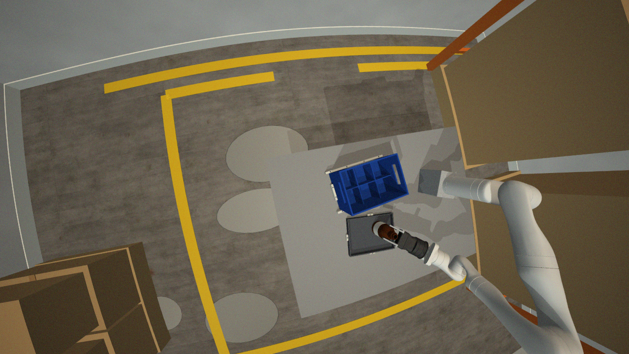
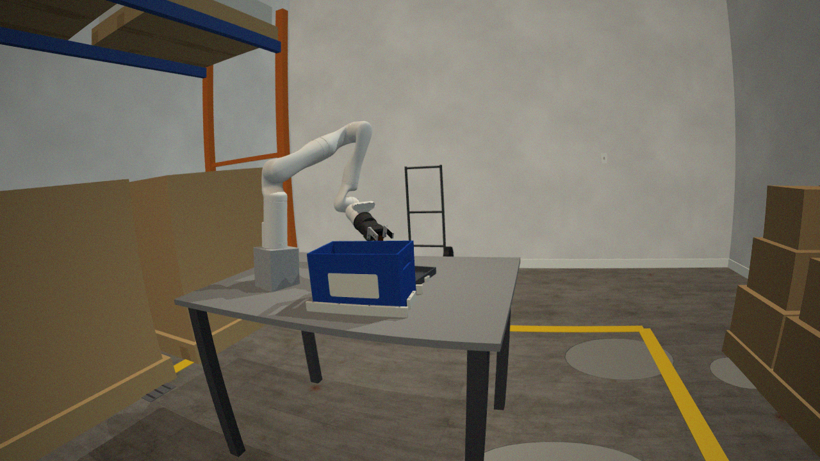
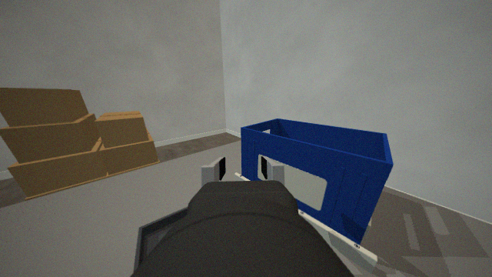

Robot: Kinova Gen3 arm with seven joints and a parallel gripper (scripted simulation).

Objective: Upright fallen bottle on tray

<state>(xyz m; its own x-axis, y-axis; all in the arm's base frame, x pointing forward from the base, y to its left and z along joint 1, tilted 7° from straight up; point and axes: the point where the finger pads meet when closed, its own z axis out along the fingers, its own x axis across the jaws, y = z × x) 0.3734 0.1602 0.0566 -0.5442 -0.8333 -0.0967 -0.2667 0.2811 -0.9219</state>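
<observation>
Our gray counter (image 1: 307,264) (image 2: 459,309) (image 3: 77,231) spreads beneath the scene, with the white arm (image 1: 540,233) (image 2: 303,155) rising beside one edge and reaching inward. We see the blue crate (image 1: 347,209) (image 2: 318,280) (image 3: 354,185) sitting level, nearest the front edge in the exterior view, its interior split into compartments. Just beside it, on the side toward the opposite edge, the dark tray (image 1: 362,233) (image 2: 426,272) (image 3: 141,238) lies flat, well in from the counter's corners. Over the tray's side nearest the arm's edge, we find the gripper (image 1: 386,231) (image 2: 379,231) (image 3: 243,164) fully open, fingers spread wide, gripping nothing. The brown bottle (image 1: 385,230) (image 2: 379,237) appears upright on the tray, toward that same side; our exterior view catches only a sliver of it above the crate. Whether a finger brushes the bottle, we cannot tell.
</observation>
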